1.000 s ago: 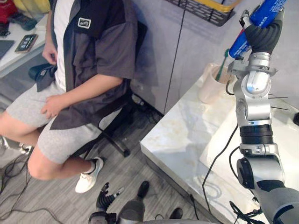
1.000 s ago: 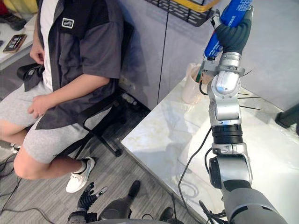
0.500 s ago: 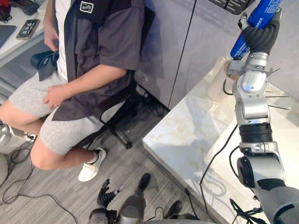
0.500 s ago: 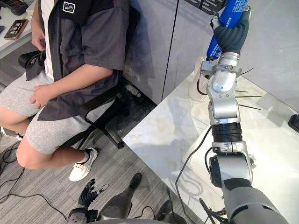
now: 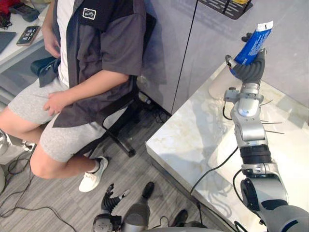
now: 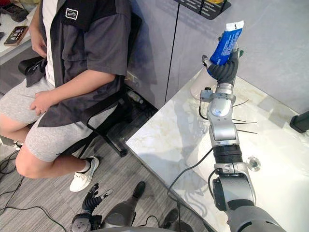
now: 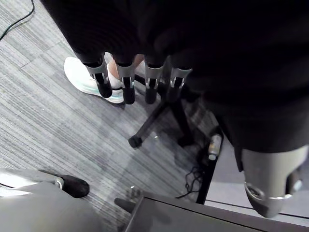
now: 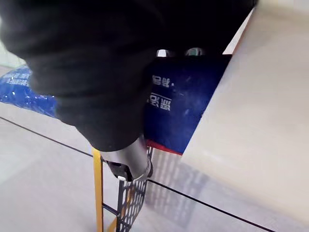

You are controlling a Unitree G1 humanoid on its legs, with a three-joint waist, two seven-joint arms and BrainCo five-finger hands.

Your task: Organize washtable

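Right hand (image 5: 248,72), raised over the marble washtable (image 5: 190,140), with fingers and thumb curled round the lower part of a blue toothpaste tube (image 5: 254,42). The tube stands steeply tilted in the grasp. Its flat, white-edged end rises above the hand and its cap end juts out below, at the hand's left side. Just beyond and below the hand, a pale cup (image 6: 197,89) stands on the tabletop close to the wall. Above the hand, a black wire rack (image 5: 226,7) with a yellow part hangs on the wall. Left hand (image 5: 110,201), low near the floor, fingers (image 7: 126,83) straight and slightly spread, holding nothing. A seated person (image 5: 91,63) is well apart, to the left of the right hand.
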